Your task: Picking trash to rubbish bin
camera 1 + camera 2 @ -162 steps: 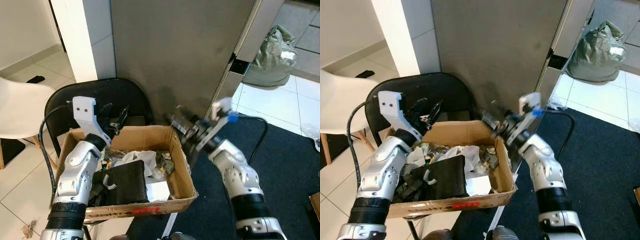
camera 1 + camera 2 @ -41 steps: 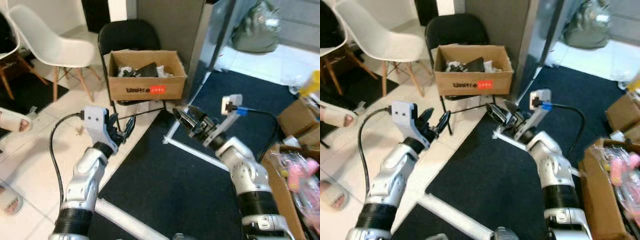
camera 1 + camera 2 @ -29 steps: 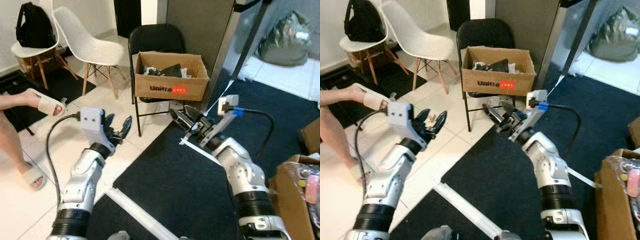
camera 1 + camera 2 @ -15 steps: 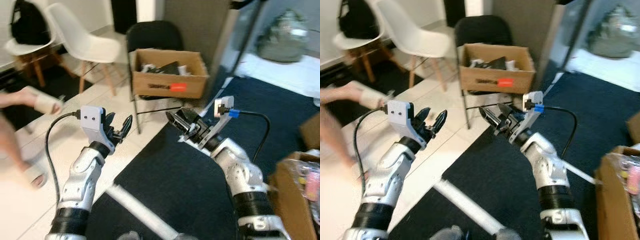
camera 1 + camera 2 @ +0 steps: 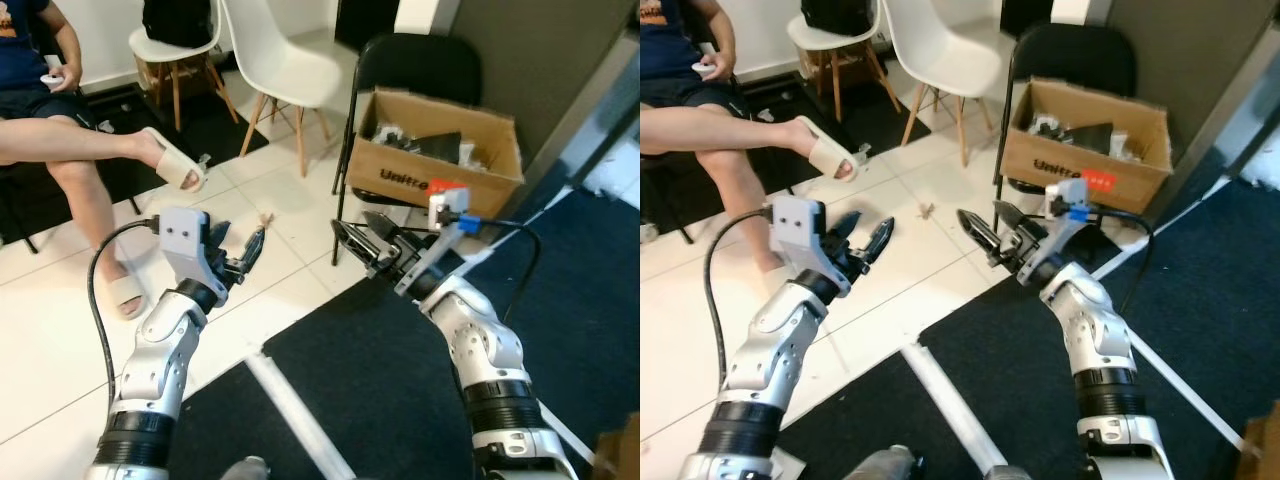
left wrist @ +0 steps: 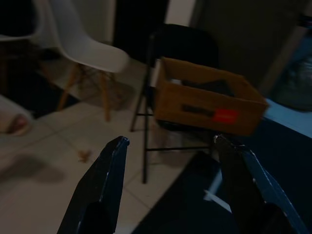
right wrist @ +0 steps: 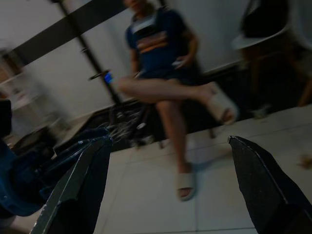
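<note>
A brown cardboard box (image 5: 435, 150) holding dark and white rubbish sits on a black folding chair (image 5: 415, 65) at the upper right; the left wrist view has the same box (image 6: 209, 102). A small brown scrap (image 5: 265, 217) lies on the white tiles in front of the chair. My left gripper (image 5: 240, 245) is held over the tiles, open and empty. My right gripper (image 5: 350, 225) is open too, with nothing between its fingers, just below the box at the carpet's edge. Both grippers are well short of the scrap and above the floor.
A person (image 5: 60, 150) sits at the left with crossed legs and pale sandals (image 5: 175, 160). Two white chairs (image 5: 285, 70) stand behind, one bearing a black bag (image 5: 180, 20). Dark carpet (image 5: 400, 400) covers the lower right, with a white bar (image 5: 290, 410) lying along it.
The camera has swung left: the box and chair moved to the upper right and more of the seated person came into view. Both grippers keep their open pose.
</note>
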Robot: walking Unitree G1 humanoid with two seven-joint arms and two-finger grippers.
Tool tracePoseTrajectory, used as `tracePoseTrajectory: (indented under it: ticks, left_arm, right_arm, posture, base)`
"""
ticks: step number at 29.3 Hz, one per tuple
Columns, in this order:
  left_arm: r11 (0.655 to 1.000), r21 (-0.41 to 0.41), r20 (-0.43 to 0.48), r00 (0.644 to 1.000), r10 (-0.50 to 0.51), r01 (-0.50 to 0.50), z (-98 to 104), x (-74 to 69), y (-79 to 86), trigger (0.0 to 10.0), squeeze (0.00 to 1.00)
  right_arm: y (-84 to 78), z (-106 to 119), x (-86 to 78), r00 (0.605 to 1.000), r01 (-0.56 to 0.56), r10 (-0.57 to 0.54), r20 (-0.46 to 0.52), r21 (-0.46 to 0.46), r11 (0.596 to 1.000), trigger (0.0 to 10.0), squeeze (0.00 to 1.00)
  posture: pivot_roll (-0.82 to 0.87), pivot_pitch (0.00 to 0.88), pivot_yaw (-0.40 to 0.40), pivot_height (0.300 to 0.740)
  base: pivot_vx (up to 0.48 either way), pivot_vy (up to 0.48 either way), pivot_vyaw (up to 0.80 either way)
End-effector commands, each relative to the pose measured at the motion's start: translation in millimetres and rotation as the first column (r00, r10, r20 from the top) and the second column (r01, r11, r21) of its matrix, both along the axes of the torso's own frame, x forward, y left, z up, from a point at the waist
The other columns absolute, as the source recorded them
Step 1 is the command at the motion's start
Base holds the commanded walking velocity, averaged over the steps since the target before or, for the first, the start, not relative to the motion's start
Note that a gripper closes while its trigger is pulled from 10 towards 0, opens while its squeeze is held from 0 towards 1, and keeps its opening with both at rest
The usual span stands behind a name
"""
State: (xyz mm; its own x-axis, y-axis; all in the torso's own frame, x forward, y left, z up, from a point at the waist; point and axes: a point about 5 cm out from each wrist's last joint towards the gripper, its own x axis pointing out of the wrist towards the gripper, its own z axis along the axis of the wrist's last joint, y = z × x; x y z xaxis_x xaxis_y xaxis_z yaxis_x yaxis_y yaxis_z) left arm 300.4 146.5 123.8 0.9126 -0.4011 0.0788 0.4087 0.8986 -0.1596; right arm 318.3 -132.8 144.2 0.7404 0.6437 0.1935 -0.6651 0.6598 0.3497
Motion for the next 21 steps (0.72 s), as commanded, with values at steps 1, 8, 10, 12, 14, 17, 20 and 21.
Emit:
tracePoseTrajectory:
  ticks: [1, 8, 10, 12, 14, 17, 20, 21]
  left_arm:
    - [1.0, -0.004, -0.02, 1.0, -0.006, 0.006, -5.5, -2.4, 0.5, 10.0, 0.0]
    - [1.0, -0.008, -0.022, 1.0, -0.013, 0.013, -5.8, -2.4, 0.4, 10.0, 0.0]
    - [1.0, -0.012, -0.023, 1.0, -0.02, 0.02, -5.4, -2.3, 0.4, 10.0, 0.0]
    - [1.0, -0.014, -0.023, 0.999, -0.023, 0.022, -5.3, -2.3, 0.4, 10.0, 0.0]
    - [1.0, -0.017, -0.024, 0.999, -0.026, 0.026, -5.2, -2.1, 0.1, 10.0, 0.0]
    - [0.999, -0.022, -0.025, 0.999, -0.029, 0.028, -5.0, -1.8, -0.6, 10.0, 0.0]
    - [0.999, -0.026, -0.025, 0.999, -0.032, 0.031, -5.0, -1.7, -0.8, 10.0, 0.0]
    - [0.999, -0.026, -0.025, 0.999, -0.033, 0.033, -5.0, -1.7, -0.8, 10.0, 0.0]
  right_arm:
    - [-0.5, -2.4, -1.4, 1.0, -0.003, 0.003, -0.003, -0.008, 1.0, 10.0, 0.0]
    - [-0.2, -2.6, -1.6, 1.0, -0.009, 0.009, 0.0, -0.011, 1.0, 10.0, 0.0]
    - [0.3, -2.1, -1.8, 1.0, -0.016, 0.016, 0.005, -0.012, 1.0, 10.0, 0.0]
    - [0.5, -1.9, -1.8, 1.0, -0.018, 0.018, 0.006, -0.012, 1.0, 10.0, 0.0]
    - [0.4, -1.7, -1.7, 1.0, -0.021, 0.021, 0.009, -0.014, 1.0, 10.0, 0.0]
    - [-0.1, -1.4, -1.6, 1.0, -0.023, 0.023, 0.013, -0.021, 1.0, 10.0, 0.0]
    - [0.0, -1.4, -2.0, 1.0, -0.024, 0.024, 0.016, -0.028, 0.999, 10.0, 0.0]
    - [0.1, -1.5, -2.1, 1.0, -0.024, 0.025, 0.017, -0.028, 0.999, 10.0, 0.0]
  posture:
    - [0.01, 0.0, -0.038, 0.74]
    - [0.01, 0.0, -0.038, 0.74]
    - [0.01, 0.0, -0.036, 0.74]
    - [0.01, 0.0, -0.036, 0.74]
    - [0.0, 0.0, -0.036, 0.74]
    - [0.0, 0.0, -0.037, 0.74]
    - [0.0, 0.0, -0.037, 0.74]
    - [0.0, 0.0, -0.037, 0.74]
  base:
    - [0.0, 0.0, 0.8]
    - [0.0, 0.0, 0.8]
    - [0.0, 0.0, 0.79]
    - [0.0, 0.0, 0.79]
    - [0.0, 0.0, 0.79]
    - [0.0, 0.0, 0.79]
    - [0.0, 0.0, 0.79]
    - [0.0, 0.0, 0.79]
